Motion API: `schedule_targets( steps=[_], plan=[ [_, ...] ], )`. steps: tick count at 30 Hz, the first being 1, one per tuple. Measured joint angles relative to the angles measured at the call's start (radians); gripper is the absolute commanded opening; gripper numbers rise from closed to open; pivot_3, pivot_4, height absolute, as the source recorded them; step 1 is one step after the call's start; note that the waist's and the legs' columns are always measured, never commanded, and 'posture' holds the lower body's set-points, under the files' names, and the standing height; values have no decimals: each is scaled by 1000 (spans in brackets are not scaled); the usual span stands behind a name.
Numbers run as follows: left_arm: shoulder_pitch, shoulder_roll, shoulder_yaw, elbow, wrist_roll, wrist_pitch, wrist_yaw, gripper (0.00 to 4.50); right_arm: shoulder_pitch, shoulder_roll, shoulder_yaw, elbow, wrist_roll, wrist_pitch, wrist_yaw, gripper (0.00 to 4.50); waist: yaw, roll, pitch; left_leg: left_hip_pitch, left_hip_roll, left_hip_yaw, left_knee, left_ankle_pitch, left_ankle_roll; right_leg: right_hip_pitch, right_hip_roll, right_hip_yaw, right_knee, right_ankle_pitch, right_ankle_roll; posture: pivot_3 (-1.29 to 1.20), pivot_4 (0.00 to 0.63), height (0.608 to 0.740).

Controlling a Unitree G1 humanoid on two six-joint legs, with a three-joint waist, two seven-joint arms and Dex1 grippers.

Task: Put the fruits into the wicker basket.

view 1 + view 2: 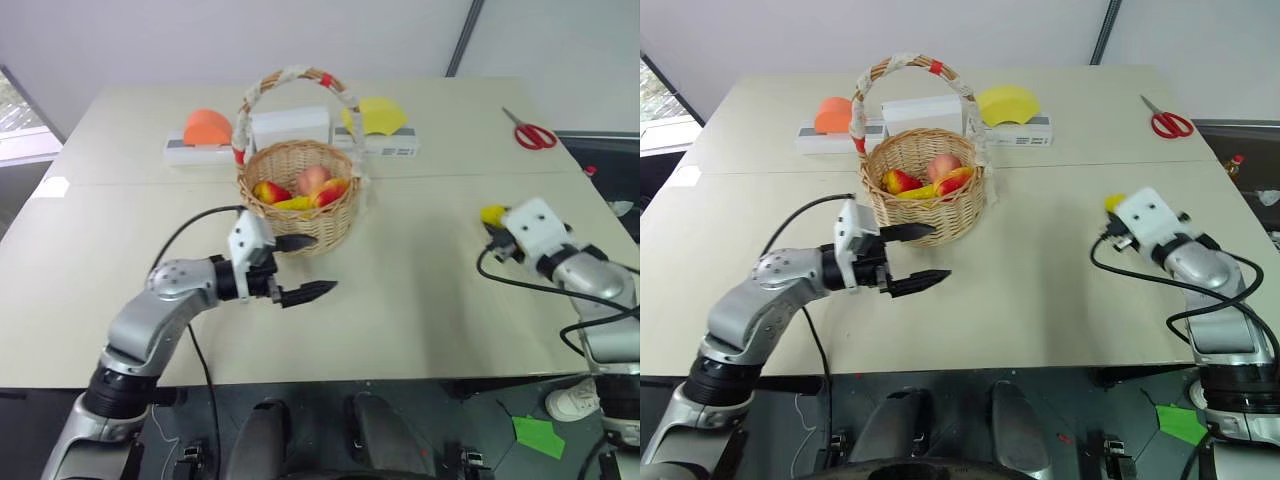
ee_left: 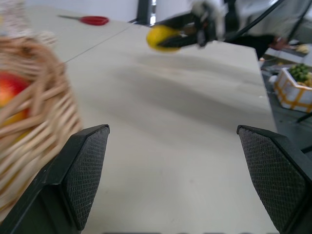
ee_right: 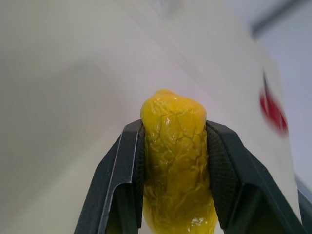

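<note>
**Last fruit in hand, basket already holding the rest**

The wicker basket (image 1: 300,195) stands near the middle of a pale table (image 1: 400,290). It is round, light tan, with a tall arched handle wrapped in white and banded in red. Inside it lie a pink peach (image 1: 313,179) and red-and-yellow mangoes (image 1: 270,191), with a sliver of yellow fruit between them.

Well to the right of the basket, the right gripper (image 3: 173,170) is clamped on a yellow lemon (image 3: 175,165), one black finger pressed to each side. In the left wrist view the lemon appears lifted clear of the table.

Just in front of the basket, on its left side, the left gripper (image 1: 300,268) hovers with its fingers spread wide and nothing between them; one finger is close to the basket's woven wall.

By the look of it, the task is nearly done: the lemon seems to be the only fruit outside the basket, and it has yet to be carried across and dropped in.

Behind the basket sit a white rectangular box (image 1: 290,127) and two white blocks, one bearing an orange wedge (image 1: 205,127), the other a yellow wedge (image 1: 378,115). Far right of the basket, at the table's back corner, lie red-handled scissors (image 1: 530,133).

No brand, label or writing can be read anywhere.
</note>
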Motion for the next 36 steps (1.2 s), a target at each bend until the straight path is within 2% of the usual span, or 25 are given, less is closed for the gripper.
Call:
schedule_targets(
  steps=[3, 5, 9, 13, 18, 19, 20, 23, 28, 32, 36],
  plan=[
    [29, 37, 102, -6, -45, 18, 7, 4500, -184, 134, 127, -184, 157, 70, 69, 1246, -8, 0, 0, 0, 5, -4, 0, 0, 0, 1, 3, -3, 1, 0, -1, 0, 150, 740],
    [57, 53, 129, -11, -46, 21, 13, 4500, -269, 198, 194, -178, 167, 90, 71, 1246, 8, -1, 0, -1, 5, -4, 0, 0, 0, 1, 5, -2, 0, 0, -1, 0, 150, 740],
    [86, 58, 153, -33, -49, 31, 38, 4500, -418, 352, 334, 16, 73, 81, 17, 1246, 15, -1, 0, -2, 0, -3, 0, 0, -1, -1, -2, -3, 0, 0, -1, 0, 150, 740],
    [99, 41, 155, -88, -69, 38, 78, 4500, -531, 479, 408, 278, -41, 22, -71, 1246, 15, -1, 0, -3, -2, -3, -1, 0, -1, -2, -5, -2, 0, 0, -1, 0, 150, 740],
    [129, 28, 155, -123, -77, 40, 118, 4500, -573, 528, 407, 469, -97, -46, -117, 3656, 13, -1, 0, -4, -3, -3, -2, 0, -1, -3, -5, -2, 0, 0, -1, 0, 150, 740],
    [129, 26, 155, -126, -78, 40, 122, 4500, -575, 535, 402, 473, -97, -58, -119, 4338, 12, -1, 0, -4, -2, -3, -2, 0, -1, -3, -5, -2, 0, 0, -1, 0, 150, 740],
    [129, 26, 155, -127, -80, 40, 126, 4500, -578, 539, 397, 471, -96, -68, -119, 4439, 10, -1, 0, -3, -2, -3, -2, 0, -1, -3, -5, -2, 0, 0, -1, 0, 150, 740],
    [128, 23, 153, -128, -81, 40, 135, 4500, -555, 517, 362, 361, -62, -76, -78, 4439, 10, -1, 0, -3, -2, -3, -2, 0, -1, -3, -4, -2, 0, 0, -1, 0, 150, 740],
    [125, 16, 151, -124, -81, 37, 146, 4500, -355, 418, 264, 22, 125, 57, 31, 4439, 18, -1, 0, -4, -2, -4, -2, 0, -1, -2, -5, -3, -1, 0, -1, 0, 150, 740],
    [113, -9, 152, -122, -91, 32, 153, 4500, -278, 387, 155, -59, 198, 212, -25, 4439, 9, -1, 0, -2, -2, -3, -2, 0, -1, -2, -5, -2, 0, 0, -1, 0, 150, 740],
    [88, -18, 154, -111, -112, 32, 155, 4500, -275, 403, 126, -21, 178, 249, -115, 4439, 6, -1, 0, -1, -1, -3, -2, 0, -1, -2, -1, -2, 1, 0, -2, 0, 150, 740]
  ],
)
